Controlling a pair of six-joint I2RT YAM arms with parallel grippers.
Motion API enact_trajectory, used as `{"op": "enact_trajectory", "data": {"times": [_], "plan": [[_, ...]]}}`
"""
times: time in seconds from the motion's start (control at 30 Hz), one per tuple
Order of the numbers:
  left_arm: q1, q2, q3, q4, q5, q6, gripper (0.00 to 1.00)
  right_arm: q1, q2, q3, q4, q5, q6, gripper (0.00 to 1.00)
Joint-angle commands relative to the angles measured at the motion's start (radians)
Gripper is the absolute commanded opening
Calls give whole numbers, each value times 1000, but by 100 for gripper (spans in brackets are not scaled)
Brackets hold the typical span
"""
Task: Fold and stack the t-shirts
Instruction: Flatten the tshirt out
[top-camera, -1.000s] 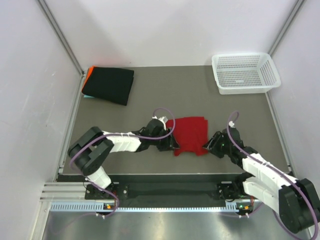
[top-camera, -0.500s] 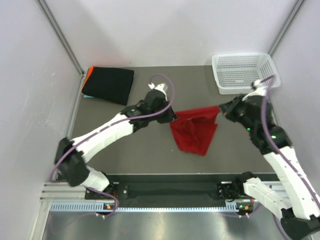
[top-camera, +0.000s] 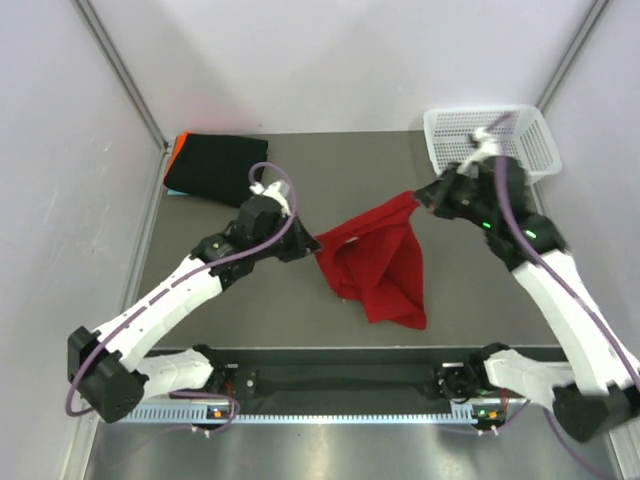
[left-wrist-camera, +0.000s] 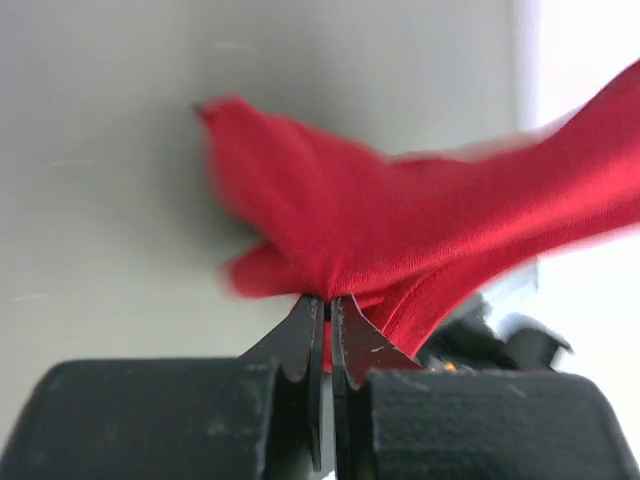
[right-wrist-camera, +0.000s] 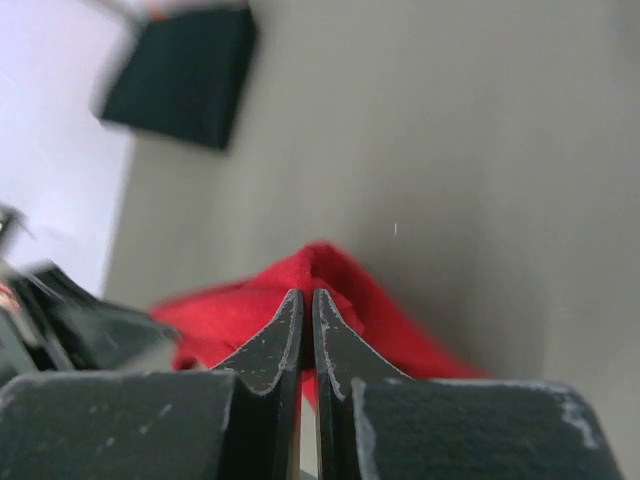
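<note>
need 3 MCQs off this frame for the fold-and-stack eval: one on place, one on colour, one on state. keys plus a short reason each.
1. Where on the table does the white mesh basket stand?
A. far right corner
B. far left corner
C. near edge, between the arm bases

2. What colour is the t-shirt lifted over the middle of the table?
A. orange
B. red
C. white

3. How do the left end effector and the right end effector stand to that t-shirt?
A. both open above it
B. only the left one shut on it
C. both shut on it, cloth stretched between them

Key:
1 A: the top view shows the basket at the far right.
2 B: all three views show red cloth.
3 C: each wrist view shows closed jaws pinching red cloth, and the top view shows its upper edge drawn between them.
</note>
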Motion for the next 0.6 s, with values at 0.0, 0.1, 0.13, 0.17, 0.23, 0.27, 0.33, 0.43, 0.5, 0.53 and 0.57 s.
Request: {"op": "enact_trajectory", "data": {"times": [0.0, 0.1, 0.13, 0.17, 0.23, 0.27, 0.33, 0.43, 0.5, 0.53, 0.57], "plan": [[213, 32, -111, -84, 18, 35, 0, 43, 183, -83, 240, -102, -21, 0], [359, 112, -113, -54, 52, 45, 0, 76, 376, -48, 341, -117, -23, 0], [397, 168, -93, -20, 92, 43, 0, 76, 425, 7, 358, -122, -21, 0], [416, 198, -78, -3, 127, 37, 0, 76, 520, 41, 360, -119, -26, 0], [448, 280, -23, 41, 207, 49, 0, 76, 611, 107, 369, -116, -32, 0], [447, 304, 10, 8, 142, 63, 0, 76, 696, 182, 363, -117, -41, 0], [445, 357, 129, -88, 21, 104, 8, 76, 772, 292, 325, -126, -50, 3], [424, 345, 244, -256, -240, 166, 32, 77, 849, 375, 208, -146, -78, 29], [345, 304, 258, -239, -278, 241, 38, 76, 794, 341, 164, -107, -89, 38], [297, 258, 254, -212, -282, 265, 43, 74, 763, 278, 156, -81, -82, 39], [243, 243, 243, -186, -282, 284, 45, 67, 689, 241, 144, -56, -58, 42]]}}
